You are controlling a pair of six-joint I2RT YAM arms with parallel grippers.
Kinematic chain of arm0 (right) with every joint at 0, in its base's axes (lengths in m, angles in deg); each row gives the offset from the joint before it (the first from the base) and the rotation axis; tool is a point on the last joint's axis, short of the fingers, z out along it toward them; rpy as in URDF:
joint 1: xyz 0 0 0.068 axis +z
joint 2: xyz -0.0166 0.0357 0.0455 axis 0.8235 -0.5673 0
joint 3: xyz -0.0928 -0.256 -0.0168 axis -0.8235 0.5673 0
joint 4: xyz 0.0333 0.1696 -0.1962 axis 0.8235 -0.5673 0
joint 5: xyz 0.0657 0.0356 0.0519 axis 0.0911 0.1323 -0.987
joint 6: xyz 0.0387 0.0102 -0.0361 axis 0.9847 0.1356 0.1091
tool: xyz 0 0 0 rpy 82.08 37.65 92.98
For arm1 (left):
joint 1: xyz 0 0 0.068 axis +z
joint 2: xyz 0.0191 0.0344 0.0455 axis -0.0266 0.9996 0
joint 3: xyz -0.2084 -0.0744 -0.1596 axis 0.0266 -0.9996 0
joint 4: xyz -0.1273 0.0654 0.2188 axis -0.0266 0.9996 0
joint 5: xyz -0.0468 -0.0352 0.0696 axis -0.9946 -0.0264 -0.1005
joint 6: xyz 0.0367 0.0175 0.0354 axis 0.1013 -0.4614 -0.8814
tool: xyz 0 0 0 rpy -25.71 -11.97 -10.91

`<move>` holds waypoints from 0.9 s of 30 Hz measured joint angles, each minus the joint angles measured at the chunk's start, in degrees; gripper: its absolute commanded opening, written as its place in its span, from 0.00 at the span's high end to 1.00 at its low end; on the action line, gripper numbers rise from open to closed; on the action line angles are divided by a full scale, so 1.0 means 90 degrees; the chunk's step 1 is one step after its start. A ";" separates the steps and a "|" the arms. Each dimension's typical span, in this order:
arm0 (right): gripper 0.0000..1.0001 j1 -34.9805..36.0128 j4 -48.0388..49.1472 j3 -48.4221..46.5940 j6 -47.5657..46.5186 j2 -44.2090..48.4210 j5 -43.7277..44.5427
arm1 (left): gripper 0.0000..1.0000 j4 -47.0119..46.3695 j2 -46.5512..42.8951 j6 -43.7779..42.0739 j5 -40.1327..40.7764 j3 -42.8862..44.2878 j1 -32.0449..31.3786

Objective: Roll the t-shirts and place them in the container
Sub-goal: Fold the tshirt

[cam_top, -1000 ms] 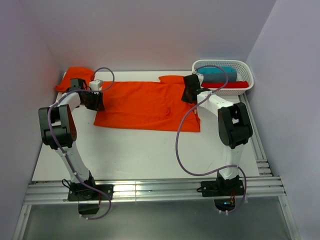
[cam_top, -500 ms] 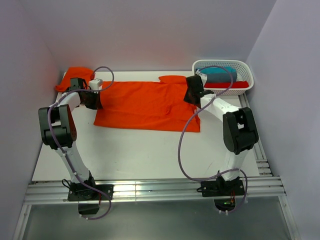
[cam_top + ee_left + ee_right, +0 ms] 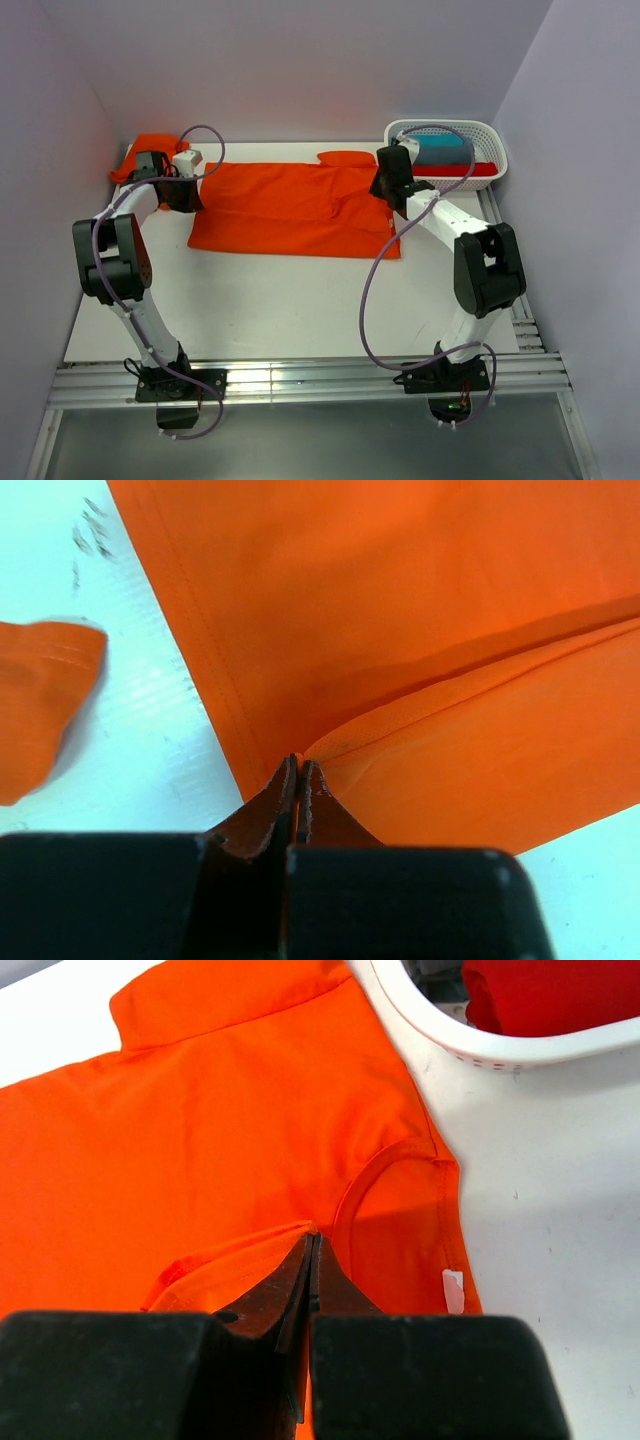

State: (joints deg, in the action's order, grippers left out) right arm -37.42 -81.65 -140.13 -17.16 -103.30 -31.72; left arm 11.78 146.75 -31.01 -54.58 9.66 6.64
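Both grippers pinched the orange t-shirt (image 3: 290,205) lying flat on the table (image 3: 280,300), left gripper (image 3: 298,770) at its hem (image 3: 200,630), right gripper (image 3: 312,1242) by the collar (image 3: 352,1185). Folding looked underway; next needed an even joint lift.

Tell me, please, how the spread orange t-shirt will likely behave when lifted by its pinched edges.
Probably floppy: the orange t-shirt puckers into a fold where the left fingers pinch its hem. Likely light, as the thin fabric lies flat. It would probably sag between them and the right fingers.
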 measured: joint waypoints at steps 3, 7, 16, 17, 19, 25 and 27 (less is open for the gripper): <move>1.00 0.0000 0.0019 0.0000 -0.0066 0.0000 0.0002 | 1.00 -0.0080 -0.0036 0.0053 0.0019 -0.0012 0.0007; 1.00 0.0000 0.0039 -0.0049 -0.0138 -0.0019 -0.0005 | 1.00 -0.0143 -0.0036 0.0102 0.0102 -0.0015 0.0029; 1.00 0.0000 0.0044 -0.0593 -0.0262 -0.0556 -0.0010 | 1.00 -0.0243 -0.0022 0.0221 0.0338 -0.0024 0.0138; 1.00 0.0000 0.0051 -0.0646 -0.0272 -0.0636 -0.0010 | 1.00 -0.0240 -0.0012 0.0221 0.0357 -0.0024 0.0143; 1.00 0.0000 0.0034 -0.0699 -0.0279 -0.0772 -0.0012 | 0.99 -0.0243 0.0022 0.0223 0.0376 -0.0022 0.0146; 0.89 0.0000 -0.0063 -0.0947 -0.0313 -0.1185 0.0027 | 0.84 -0.0238 0.0296 0.0262 0.0379 0.0061 0.0143; 0.76 0.0000 -0.0102 -0.0996 -0.0328 -0.1299 0.0095 | 0.72 -0.0240 0.0372 0.0325 0.0386 0.0078 0.0143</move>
State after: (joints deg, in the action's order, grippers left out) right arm -37.42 -82.56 -149.10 -20.11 -115.00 -30.87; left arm 9.62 150.10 -28.08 -51.10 10.36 7.93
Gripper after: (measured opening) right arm 0.147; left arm 0.216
